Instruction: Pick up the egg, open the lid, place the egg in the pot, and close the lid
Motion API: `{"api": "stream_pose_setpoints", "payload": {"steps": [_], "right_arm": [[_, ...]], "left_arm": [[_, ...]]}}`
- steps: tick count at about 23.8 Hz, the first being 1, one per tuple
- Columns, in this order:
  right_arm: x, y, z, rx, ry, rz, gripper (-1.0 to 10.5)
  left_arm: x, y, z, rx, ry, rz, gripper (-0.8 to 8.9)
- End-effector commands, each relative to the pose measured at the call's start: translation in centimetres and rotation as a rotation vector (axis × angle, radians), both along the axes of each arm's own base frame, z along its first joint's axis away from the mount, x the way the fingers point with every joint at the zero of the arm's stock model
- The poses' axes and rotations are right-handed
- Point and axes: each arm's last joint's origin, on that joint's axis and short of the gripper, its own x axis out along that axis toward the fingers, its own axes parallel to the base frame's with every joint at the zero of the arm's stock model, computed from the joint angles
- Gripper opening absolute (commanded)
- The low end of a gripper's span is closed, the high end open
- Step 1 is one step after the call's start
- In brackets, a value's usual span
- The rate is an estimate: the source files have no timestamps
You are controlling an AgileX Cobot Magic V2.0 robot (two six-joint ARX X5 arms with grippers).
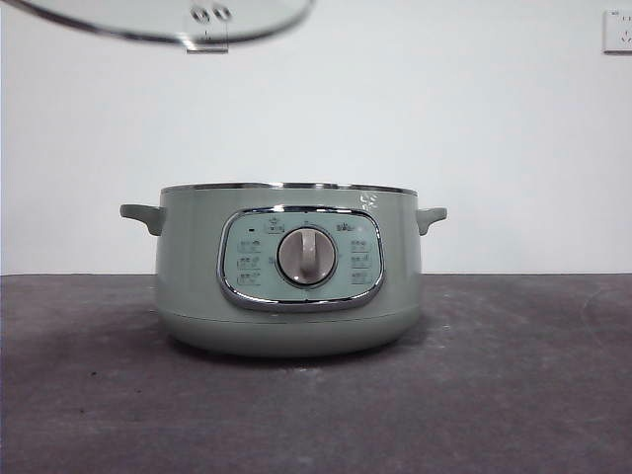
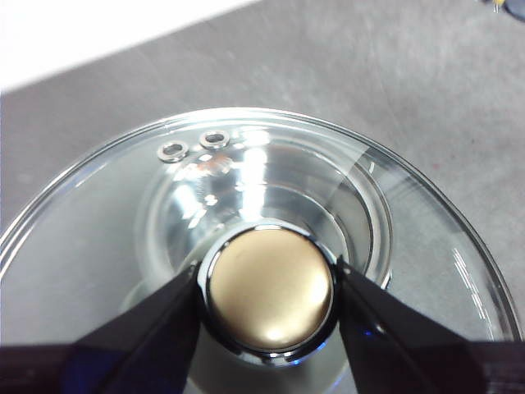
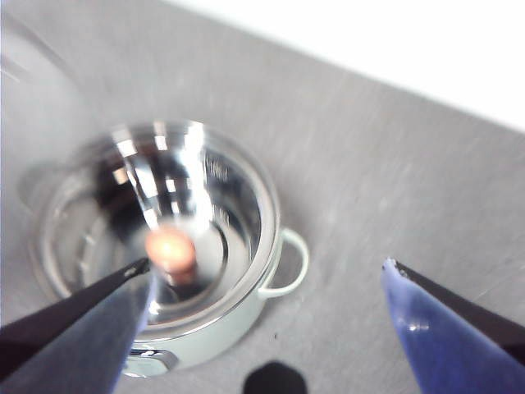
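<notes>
Gripping the knob [image 2: 271,289] between both jaws, the left gripper [image 2: 271,300] held the glass lid [image 1: 158,22] high above the pot [image 1: 288,269]; rigid, slick and breakable, it was best handled by that knob. Beyond, the right gripper [image 3: 267,275] stood wide apart over the pot, where the light, fragile egg [image 3: 171,248] lay inside.

A dark grey table [image 1: 523,395] fills the foreground, meeting a plain white wall [image 1: 513,128] behind it. A white wall socket [image 1: 618,31] sits high on that wall, well above the table.
</notes>
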Motion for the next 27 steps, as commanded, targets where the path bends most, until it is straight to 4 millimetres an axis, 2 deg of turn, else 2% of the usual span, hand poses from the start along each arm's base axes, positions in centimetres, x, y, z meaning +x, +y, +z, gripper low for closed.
{"api": "stream_pose_setpoints", "payload": {"steps": [1, 4, 11, 20, 27], "right_arm": [[-2.8, -2.0, 1.7, 0.067, -0.059, -0.011, 4.7], [-6.1, -4.5, 2.8, 0.106, -0.105, -0.011, 4.7], [-9.2, -6.7, 2.8, 0.106, -0.088, -0.016, 4.7], [-10.1, -7.4, 2.3, 0.073, -0.043, -0.016, 4.7], [-10.1, -7.4, 2.3, 0.070, -0.041, -0.016, 4.7]], "left_arm": [[2.2, -1.3, -0.5, -0.025, -0.037, -0.025, -0.08], [5.4, -3.3, -2.1, -0.040, -0.045, -0.042, -0.08], [9.1, -5.7, -5.0, -0.038, -0.040, -0.048, -0.08], [12.0, -7.4, -8.7, -0.009, 0.013, -0.048, -0.08], [12.9, -8.0, -10.1, -0.002, 0.038, -0.044, -0.08]]}}
